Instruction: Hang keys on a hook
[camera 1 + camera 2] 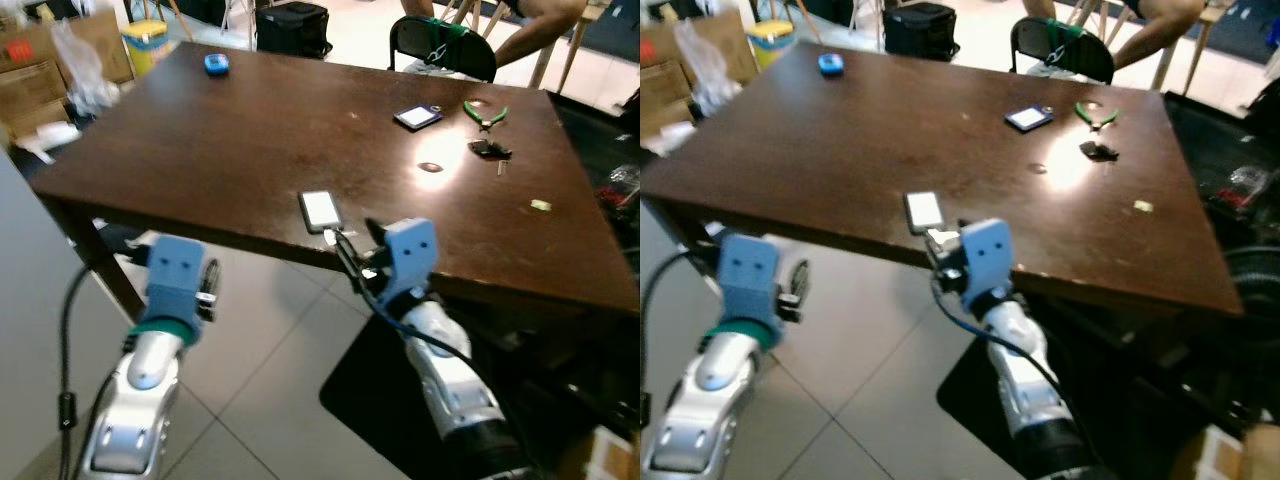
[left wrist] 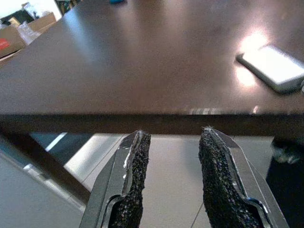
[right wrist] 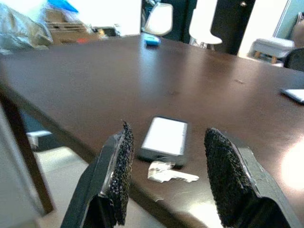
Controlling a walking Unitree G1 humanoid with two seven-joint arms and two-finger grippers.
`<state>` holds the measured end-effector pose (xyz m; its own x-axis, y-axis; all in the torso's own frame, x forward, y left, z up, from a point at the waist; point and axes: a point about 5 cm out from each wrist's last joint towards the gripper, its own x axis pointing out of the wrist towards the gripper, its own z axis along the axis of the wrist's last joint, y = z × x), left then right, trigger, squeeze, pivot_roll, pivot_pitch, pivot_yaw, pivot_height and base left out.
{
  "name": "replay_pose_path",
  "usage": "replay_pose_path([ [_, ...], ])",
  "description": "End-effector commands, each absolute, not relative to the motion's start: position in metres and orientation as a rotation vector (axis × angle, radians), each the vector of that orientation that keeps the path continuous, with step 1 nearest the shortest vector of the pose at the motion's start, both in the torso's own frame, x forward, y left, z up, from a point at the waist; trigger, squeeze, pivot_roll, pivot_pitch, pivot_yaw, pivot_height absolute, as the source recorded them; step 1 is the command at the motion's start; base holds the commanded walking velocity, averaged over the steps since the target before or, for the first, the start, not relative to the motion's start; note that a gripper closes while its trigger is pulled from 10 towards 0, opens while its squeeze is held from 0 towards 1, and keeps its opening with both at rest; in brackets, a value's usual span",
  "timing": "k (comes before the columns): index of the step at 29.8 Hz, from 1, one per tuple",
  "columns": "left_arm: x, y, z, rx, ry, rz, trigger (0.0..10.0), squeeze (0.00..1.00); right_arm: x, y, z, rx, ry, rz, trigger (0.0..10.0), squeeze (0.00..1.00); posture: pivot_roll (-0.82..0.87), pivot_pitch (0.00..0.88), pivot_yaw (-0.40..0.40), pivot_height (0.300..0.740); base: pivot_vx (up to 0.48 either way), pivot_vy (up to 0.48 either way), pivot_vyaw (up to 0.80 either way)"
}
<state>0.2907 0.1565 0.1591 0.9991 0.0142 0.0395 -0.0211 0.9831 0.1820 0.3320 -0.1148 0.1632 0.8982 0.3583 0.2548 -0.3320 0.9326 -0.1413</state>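
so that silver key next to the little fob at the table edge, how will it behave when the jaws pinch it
The key lies flat on the smooth table, so it will probably slide rather than lift. It looks thin and rigid, likely light. If joined to the fob, that may drag along. The right gripper, jaws open, is still above and short of both.

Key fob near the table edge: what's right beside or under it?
A silver key lies against the grey key fob on the table. Whether a ring joins them is hidden.

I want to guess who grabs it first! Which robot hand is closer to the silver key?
The right gripper, open, is near the silver key on the table edge, still above it. The left gripper is out past the edge, farther left.
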Motion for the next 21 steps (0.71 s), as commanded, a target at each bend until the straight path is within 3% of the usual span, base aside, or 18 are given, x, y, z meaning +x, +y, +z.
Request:
replay_pose_path([
  [1,0.2875,0.1652,0.1525,0.195,-0.009,0.043,10.0,0.00,0.3315,-0.1108,0.1615,-0.082,-0.275,0.365,10.0,0.00,-0.03,0.074,0.045,0.740,0.334,0.000,0.00],
  [11,0.2885,0.1649,0.1522,0.197,-0.008,0.038,10.0,0.00,0.3337,-0.1157,0.1616,-0.071,-0.267,0.343,10.0,0.00,-0.03,0.068,0.046,0.740,0.333,0.000,0.00],
  [21,0.2870,0.1601,0.1507,0.160,0.013,-0.039,10.0,0.00,0.3347,-0.1154,0.1596,-0.095,-0.247,0.355,10.0,0.00,-0.02,0.063,0.046,0.740,0.000,0.000,0.00],
])
